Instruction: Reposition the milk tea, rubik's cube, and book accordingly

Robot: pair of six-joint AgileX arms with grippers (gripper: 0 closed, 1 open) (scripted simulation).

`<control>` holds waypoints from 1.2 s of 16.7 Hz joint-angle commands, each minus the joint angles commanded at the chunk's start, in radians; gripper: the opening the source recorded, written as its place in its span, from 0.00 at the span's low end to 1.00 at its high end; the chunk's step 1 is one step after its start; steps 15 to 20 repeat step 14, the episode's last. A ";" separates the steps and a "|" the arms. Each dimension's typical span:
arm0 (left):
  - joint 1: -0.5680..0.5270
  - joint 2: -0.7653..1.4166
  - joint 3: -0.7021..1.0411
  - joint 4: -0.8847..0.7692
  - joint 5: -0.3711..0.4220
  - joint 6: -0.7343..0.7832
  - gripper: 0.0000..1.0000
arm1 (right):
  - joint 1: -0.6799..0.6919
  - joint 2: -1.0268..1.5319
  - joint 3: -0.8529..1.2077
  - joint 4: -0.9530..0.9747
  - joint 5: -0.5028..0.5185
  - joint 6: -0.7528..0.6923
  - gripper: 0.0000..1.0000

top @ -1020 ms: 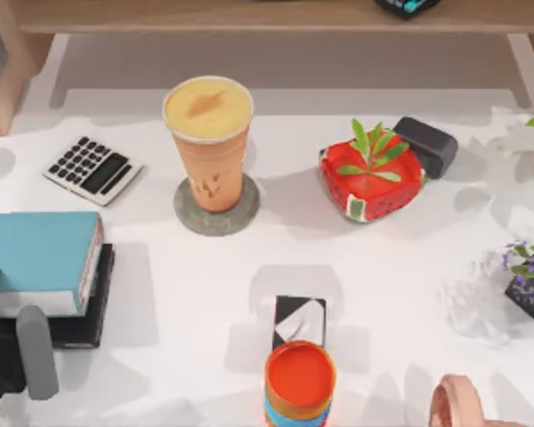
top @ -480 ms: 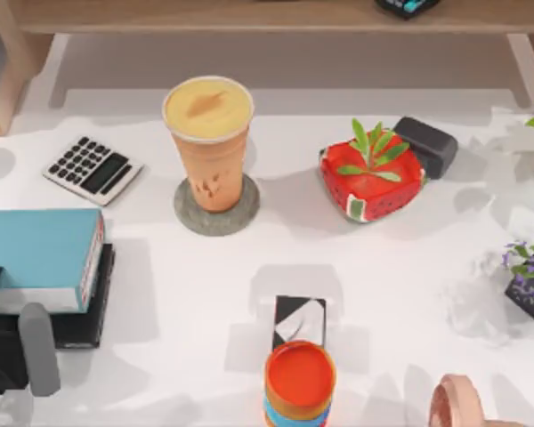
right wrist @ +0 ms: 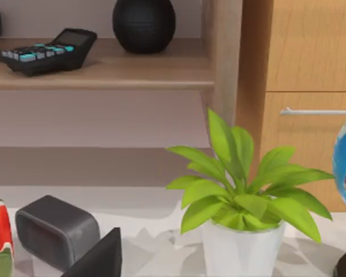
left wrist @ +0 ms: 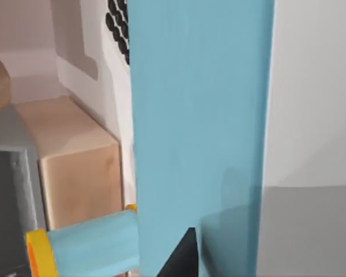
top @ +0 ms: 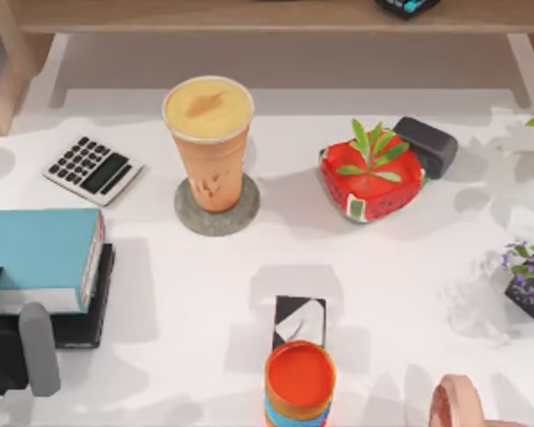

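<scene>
Book (top: 37, 253) first — the blue one lies flat on a darker volume (top: 87, 307) at the table's left edge, the left gripper (top: 18, 356) just beside its near end; whether those fingers are spread or closed, I cannot tell; milk tea (top: 209, 142) stands upright on a grey coaster (top: 216, 213) toward the back, well apart. Judging by this, the book is the step in hand — placing or fetching, either fits.

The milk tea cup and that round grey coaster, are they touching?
Touching. In the top view the milk tea stands upright on the grey coaster, its base inside the coaster's rim with no gap between them.
</scene>
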 joint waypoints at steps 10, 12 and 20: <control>0.000 0.000 0.000 0.000 0.000 0.000 1.00 | 0.000 0.000 0.000 0.000 0.000 0.000 1.00; 0.000 0.000 0.000 0.000 0.000 0.000 1.00 | 0.000 0.000 0.000 0.000 0.000 0.000 1.00; 0.000 0.000 0.000 0.000 0.000 0.000 1.00 | 0.000 0.000 0.000 0.000 0.000 0.000 1.00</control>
